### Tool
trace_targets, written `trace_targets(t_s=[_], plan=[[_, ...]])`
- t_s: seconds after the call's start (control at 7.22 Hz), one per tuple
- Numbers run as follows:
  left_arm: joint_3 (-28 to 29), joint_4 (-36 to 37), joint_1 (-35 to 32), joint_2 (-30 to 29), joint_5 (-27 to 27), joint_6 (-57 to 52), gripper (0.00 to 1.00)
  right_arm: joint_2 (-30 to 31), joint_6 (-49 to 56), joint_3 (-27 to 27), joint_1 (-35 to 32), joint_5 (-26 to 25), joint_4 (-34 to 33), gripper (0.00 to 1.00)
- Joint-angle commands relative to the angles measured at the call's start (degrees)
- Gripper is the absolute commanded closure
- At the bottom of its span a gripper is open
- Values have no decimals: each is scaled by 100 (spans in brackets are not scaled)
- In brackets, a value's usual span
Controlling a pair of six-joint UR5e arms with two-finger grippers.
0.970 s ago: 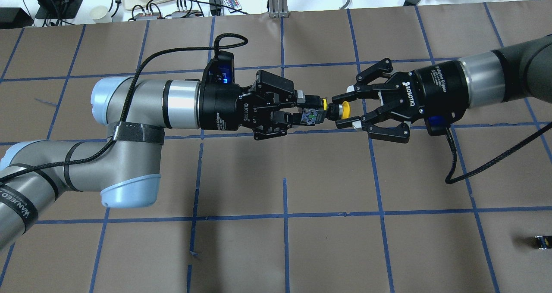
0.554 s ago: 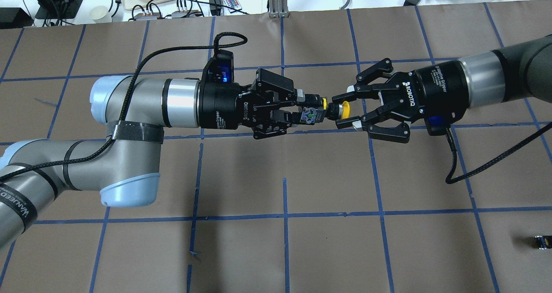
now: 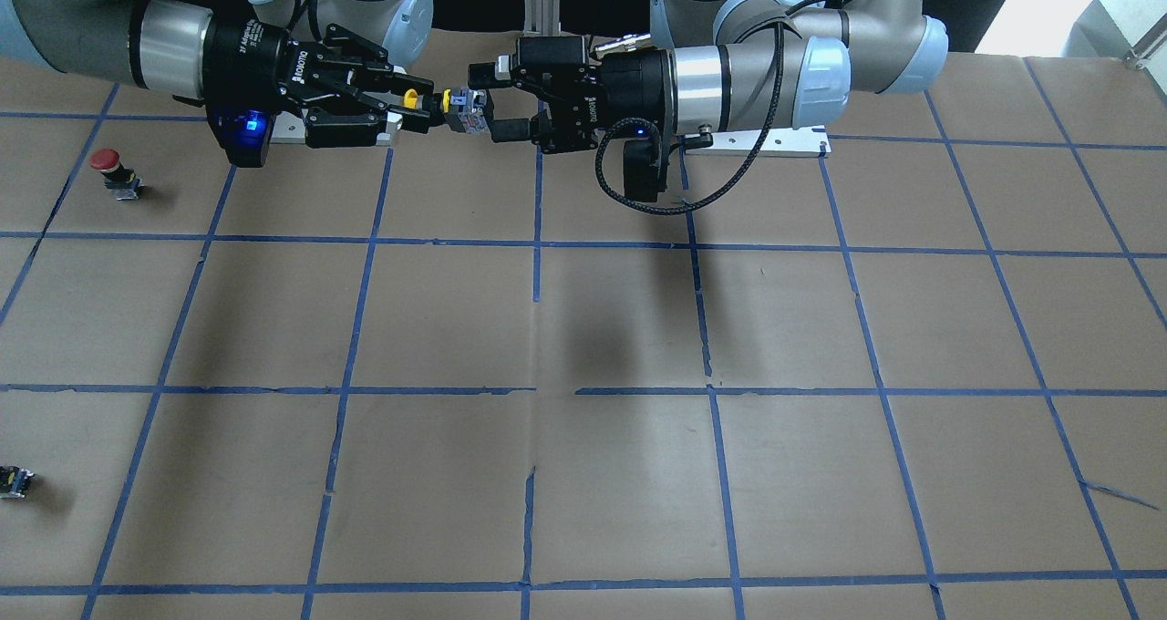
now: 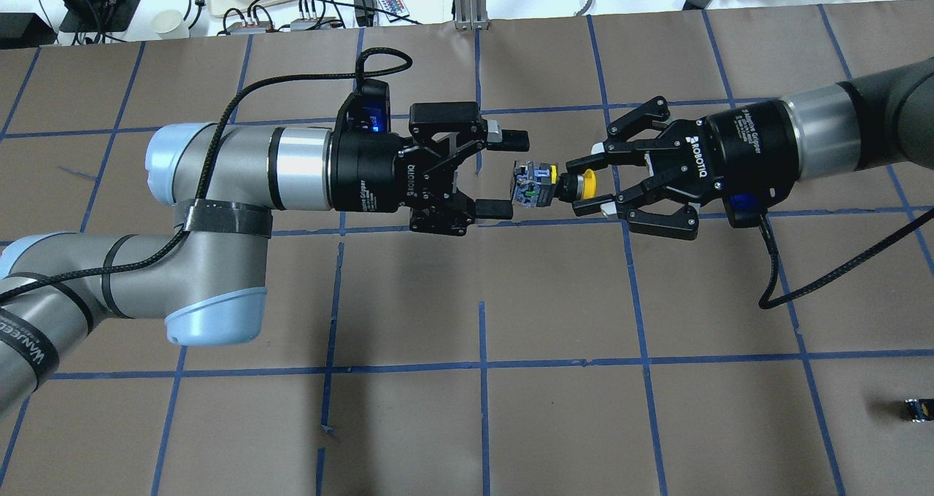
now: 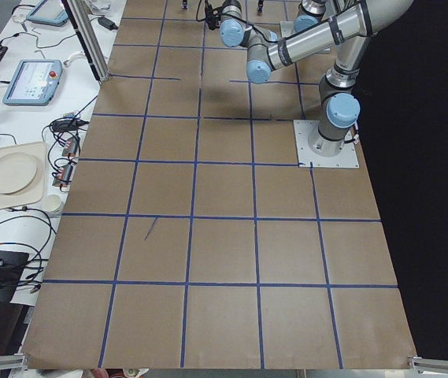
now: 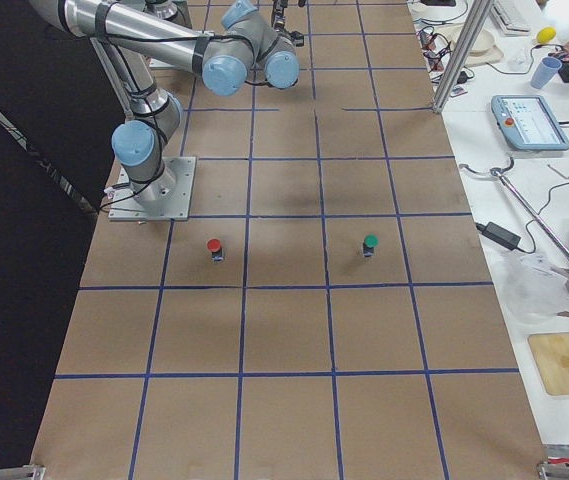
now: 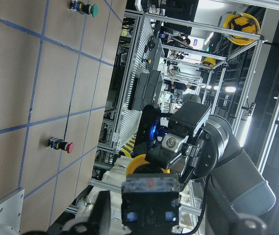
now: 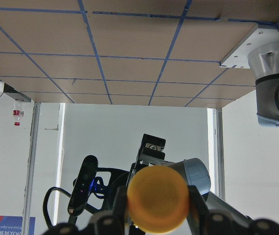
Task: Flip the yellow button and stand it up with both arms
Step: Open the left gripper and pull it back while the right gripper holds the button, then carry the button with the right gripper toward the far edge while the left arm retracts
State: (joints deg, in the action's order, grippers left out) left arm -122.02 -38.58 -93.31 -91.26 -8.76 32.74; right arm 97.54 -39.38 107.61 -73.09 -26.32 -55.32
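Note:
The yellow button (image 4: 534, 183) hangs in the air above the table, lying sideways, held by its yellow cap (image 4: 588, 183) end. My right gripper (image 4: 576, 186) is shut on it at the cap, which fills the right wrist view (image 8: 157, 198). My left gripper (image 4: 503, 175) is open, its two fingers spread wide just left of the button's blocky body and not touching it. The left wrist view shows the body (image 7: 149, 200) end-on between its fingers. In the front-facing view the button (image 3: 460, 109) sits between my right gripper (image 3: 415, 109) and my left gripper (image 3: 497, 100).
A red-capped button (image 3: 108, 166) stands on the table on my right side. A green-capped button (image 6: 369, 243) stands farther out. Cables and clutter lie beyond the table's far edge.
My left gripper has opened, let go of the button's body and drawn back a little to the left. My right gripper now holds the button alone and has shifted slightly.

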Motion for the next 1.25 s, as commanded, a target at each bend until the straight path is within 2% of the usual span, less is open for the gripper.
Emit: trace_targets(t_s=[0.0, 0.28, 0.55, 0.83, 1.11], plan=[[-14, -44, 345, 90, -64, 30, 0, -24, -25, -99, 145, -274, -40, 96], [-41, -44, 795, 135, -212, 13, 1, -42, 27, -537, 374, -906, -93, 96], [-23, -44, 1103, 152, -896, -66, 1, -181, 45, -916, 392, -1741, -758, 96], [29, -44, 1052, 345, -2350, -110, 1, -304, 1111, -979, 453, -2978, -1261, 95], [56, -79, 990, 503, -3478, -224, 1, -410, 3118, -1014, 1118, -4173, -1385, 96]])
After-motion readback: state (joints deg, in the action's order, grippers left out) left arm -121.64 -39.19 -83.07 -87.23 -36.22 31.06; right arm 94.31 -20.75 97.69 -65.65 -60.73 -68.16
